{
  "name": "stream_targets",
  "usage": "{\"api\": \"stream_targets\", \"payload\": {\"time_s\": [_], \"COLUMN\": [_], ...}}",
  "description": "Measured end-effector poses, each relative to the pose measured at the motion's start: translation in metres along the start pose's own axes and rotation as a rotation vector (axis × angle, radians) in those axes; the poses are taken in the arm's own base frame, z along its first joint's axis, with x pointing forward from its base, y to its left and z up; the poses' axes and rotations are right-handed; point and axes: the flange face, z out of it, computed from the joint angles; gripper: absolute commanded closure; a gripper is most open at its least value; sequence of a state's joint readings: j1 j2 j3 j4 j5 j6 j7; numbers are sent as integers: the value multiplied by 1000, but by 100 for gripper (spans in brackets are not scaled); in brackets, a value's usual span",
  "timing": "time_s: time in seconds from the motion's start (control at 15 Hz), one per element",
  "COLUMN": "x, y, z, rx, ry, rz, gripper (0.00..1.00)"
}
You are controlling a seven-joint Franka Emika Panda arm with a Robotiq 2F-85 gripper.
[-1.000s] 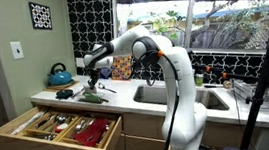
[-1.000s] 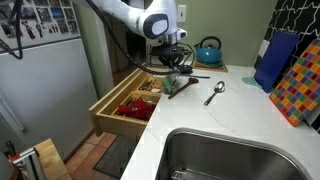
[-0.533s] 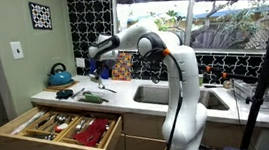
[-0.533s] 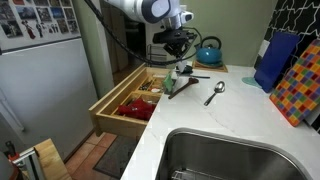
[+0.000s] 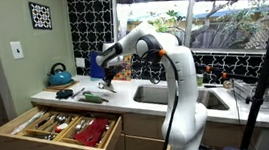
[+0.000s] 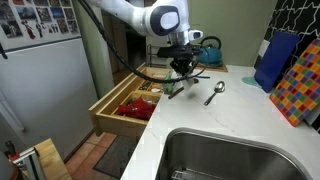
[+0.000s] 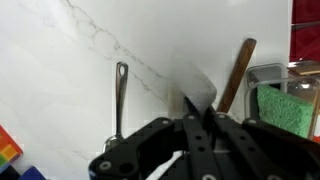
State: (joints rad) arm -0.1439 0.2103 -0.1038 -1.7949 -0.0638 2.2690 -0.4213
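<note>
Spatula (image 7: 232, 72) with a wooden handle lies flat on the white countertop (image 7: 60, 80), right of centre in the wrist view, one end next to the fingertips. Gripper (image 7: 200, 118) comes in from the bottom edge of that view, jaws closed on a pale thing. Spoon (image 7: 120, 95) lies left of the spatula, apart from it, roughly parallel. Green sponge (image 7: 280, 108) sits in a clear container at the right edge.

In an exterior view the gripper (image 6: 183, 70) hangs just above the dark spatula (image 6: 185, 86) at centre frame, with the spoon (image 6: 214, 93) to the right of it. Teal kettle (image 6: 208, 50) stands behind, upper centre. Open drawer (image 6: 118, 105) sticks out at lower left, a sink (image 6: 230, 155) fills the bottom right.

In an exterior view the gripper (image 5: 104, 68) is over the counter, the kettle (image 5: 60, 75) to its left and the drawer (image 5: 50, 129) below.
</note>
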Motion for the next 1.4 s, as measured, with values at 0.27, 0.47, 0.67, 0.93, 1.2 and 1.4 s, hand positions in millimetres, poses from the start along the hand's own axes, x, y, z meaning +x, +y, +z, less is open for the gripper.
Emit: {"api": "stream_targets", "payload": {"time_s": [0.27, 0.47, 0.67, 0.93, 1.2, 1.4], "x": [-10, -18, -21, -17, -9, 1], "y": [1, 2, 1, -1, -10, -28], "z": [22, 35, 40, 32, 6, -12], "rx": [11, 17, 8, -6, -6, 39], "ry": [-50, -83, -97, -82, -32, 16], "rz": [9, 14, 15, 0, -6, 5], "gripper": [98, 59, 36, 5, 0, 0]}}
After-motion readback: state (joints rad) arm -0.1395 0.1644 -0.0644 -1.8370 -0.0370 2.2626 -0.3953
